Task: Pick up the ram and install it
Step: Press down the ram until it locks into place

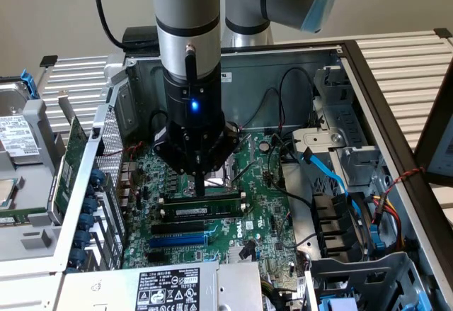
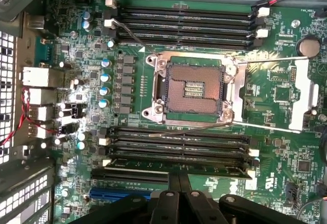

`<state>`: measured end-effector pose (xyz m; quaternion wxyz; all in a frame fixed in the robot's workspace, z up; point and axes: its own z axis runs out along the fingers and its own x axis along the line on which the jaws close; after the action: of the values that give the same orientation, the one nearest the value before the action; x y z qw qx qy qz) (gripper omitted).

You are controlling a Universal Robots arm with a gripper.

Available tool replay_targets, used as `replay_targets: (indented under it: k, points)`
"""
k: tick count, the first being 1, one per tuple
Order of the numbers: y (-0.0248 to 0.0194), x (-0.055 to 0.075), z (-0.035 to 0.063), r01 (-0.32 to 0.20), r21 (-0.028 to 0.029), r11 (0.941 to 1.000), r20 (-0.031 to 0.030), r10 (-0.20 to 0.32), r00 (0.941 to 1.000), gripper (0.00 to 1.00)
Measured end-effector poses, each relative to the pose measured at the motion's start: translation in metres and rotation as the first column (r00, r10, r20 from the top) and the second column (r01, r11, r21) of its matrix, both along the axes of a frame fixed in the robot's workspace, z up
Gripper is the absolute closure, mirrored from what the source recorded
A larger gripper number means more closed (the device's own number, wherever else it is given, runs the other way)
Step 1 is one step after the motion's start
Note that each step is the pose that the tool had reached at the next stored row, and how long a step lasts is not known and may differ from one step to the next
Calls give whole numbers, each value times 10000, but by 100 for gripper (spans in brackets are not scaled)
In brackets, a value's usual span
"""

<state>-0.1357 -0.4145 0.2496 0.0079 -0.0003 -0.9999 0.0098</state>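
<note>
Inspecting tool: gripper [image 1: 200, 185] stood over the open computer case [image 1: 368, 91], fingers pressed together with nothing clamped between them.
Tool contact: closed fingertips [image 2: 180, 183] met the top edge of the ram [image 1: 202, 201]; firm pressure could not be confirmed.
Ram position: directly beneath the fingertips, lying lengthwise in a memory slot [image 2: 179, 155] of the motherboard [image 1: 258, 219]. Whether it was fully seated could not be told.
Socket: bare processor socket [image 2: 193, 89] lay just beyond the fingertips, between two banks of slots.
Far bank: second group of memory slots [image 2: 186, 27] sat past the socket, away from the tool.
Blue slot: blue expansion slot [image 1: 177, 241] lay on the near side of the tool's fingertips, near the ram.
Side card: green expansion card [image 1: 69, 169] stood outside the case wall, well apart from the tool.
</note>
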Motion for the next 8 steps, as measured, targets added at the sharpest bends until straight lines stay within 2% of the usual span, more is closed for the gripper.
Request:
replay_targets:
  k: [6,8]
  points:
    - [0,0,-4,731,-24,9973,0,-731,9973,89]
    - [0,0,-5,825,-27,9966,1,-825,9966,89]
